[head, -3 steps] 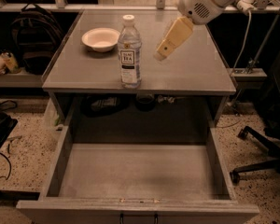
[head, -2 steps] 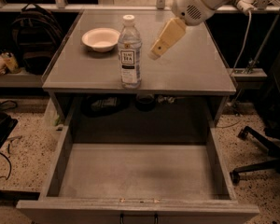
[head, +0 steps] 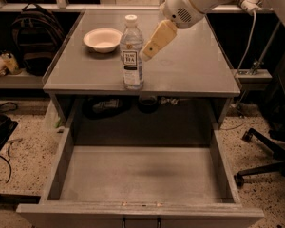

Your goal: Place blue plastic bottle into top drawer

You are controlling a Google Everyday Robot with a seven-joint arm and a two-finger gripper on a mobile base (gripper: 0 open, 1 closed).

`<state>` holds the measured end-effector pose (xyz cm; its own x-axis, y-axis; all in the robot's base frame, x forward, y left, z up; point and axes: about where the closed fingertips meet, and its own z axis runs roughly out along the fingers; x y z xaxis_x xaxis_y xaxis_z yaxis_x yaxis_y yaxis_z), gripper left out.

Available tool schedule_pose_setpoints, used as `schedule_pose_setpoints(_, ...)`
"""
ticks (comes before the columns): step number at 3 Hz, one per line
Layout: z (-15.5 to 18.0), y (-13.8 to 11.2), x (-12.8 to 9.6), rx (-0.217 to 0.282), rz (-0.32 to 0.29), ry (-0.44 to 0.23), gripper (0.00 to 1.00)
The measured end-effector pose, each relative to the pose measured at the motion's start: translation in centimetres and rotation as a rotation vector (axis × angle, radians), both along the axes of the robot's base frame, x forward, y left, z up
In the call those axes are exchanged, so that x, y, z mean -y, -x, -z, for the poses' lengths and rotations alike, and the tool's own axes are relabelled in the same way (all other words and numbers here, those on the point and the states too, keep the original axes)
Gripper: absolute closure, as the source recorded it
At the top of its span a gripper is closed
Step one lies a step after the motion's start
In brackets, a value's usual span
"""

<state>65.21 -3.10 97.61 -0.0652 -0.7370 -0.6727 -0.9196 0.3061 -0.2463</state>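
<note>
The blue plastic bottle [head: 132, 52] stands upright near the front edge of the grey tabletop [head: 190, 65]; it is clear with a white cap and a "TEA" label. The top drawer [head: 140, 177] is pulled fully open below, its flat bottom bare, with a small dark handle at its front. My gripper [head: 149, 50] hangs from the white arm at the upper right and reaches down to the left, its tan finger tip just right of the bottle at label height, close to it.
A shallow white bowl [head: 102, 39] sits on the tabletop behind and left of the bottle. A dark backpack [head: 35, 37] leans at the far left. An office chair base [head: 263, 160] stands on the floor at the right.
My gripper has swung left across the tabletop toward the bottle and now sits right beside it. The bottle, bowl and drawer have not moved.
</note>
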Motion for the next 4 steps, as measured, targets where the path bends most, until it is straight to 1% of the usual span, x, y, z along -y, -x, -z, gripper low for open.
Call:
schedule_pose_setpoints(1, 0.6, 0.4, -1.2, -0.028, -0.016, -0.020, 0.00)
schedule_pose_setpoints(2, 1.3, 0.7, -2.4, -0.033, -0.042, -0.044, 0.00)
schedule_pose_setpoints(4, 2.2, 0.5, -4.7, -0.013, -0.089, -0.082, 0.00)
